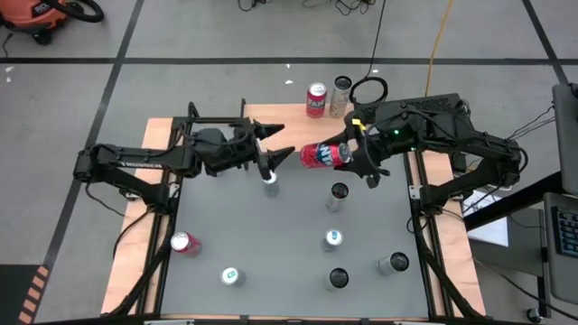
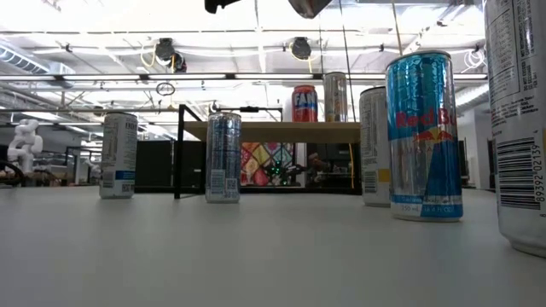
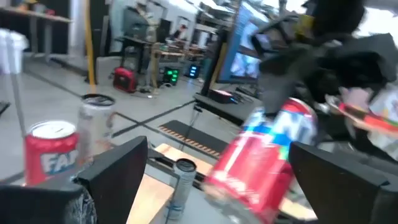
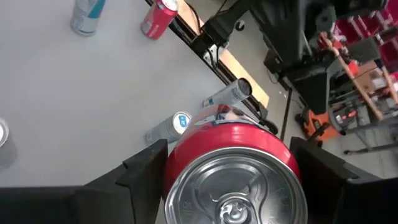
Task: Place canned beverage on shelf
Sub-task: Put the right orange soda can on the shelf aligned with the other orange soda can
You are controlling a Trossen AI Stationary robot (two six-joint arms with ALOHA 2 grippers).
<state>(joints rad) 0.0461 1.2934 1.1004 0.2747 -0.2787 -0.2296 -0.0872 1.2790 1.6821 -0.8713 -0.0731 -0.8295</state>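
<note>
A red soda can point(image 1: 321, 155) hangs on its side high above the table's middle, with my right gripper point(image 1: 348, 153) shut on it. My left gripper point(image 1: 284, 143) is open and points at the can's bottom end from the table's left. In the left wrist view the can point(image 3: 267, 162) shows between and beyond its fingers, and I see no touch. The shelf point(image 1: 284, 113) stands at the far edge. On its wooden top point(image 2: 273, 128) stand a red can point(image 1: 316, 99) and a silver can point(image 1: 340, 94). My right gripper pinches the red can's side wall near its lid end point(image 4: 179, 158) between its two fingers point(image 4: 146, 171). The fingers come from the table's right, slanting slightly down, and lie along the can. The lid point(image 4: 233, 199) faces the wrist. The can is lifted clear.
Several slim cans stand on the grey table: one point(image 1: 271, 185) below my left gripper, others at the middle point(image 1: 337, 194) and near right point(image 1: 392, 264). A red can point(image 1: 185, 243) stands at the near left. Black rails and pale wooden boards point(image 1: 135, 244) edge the table's sides.
</note>
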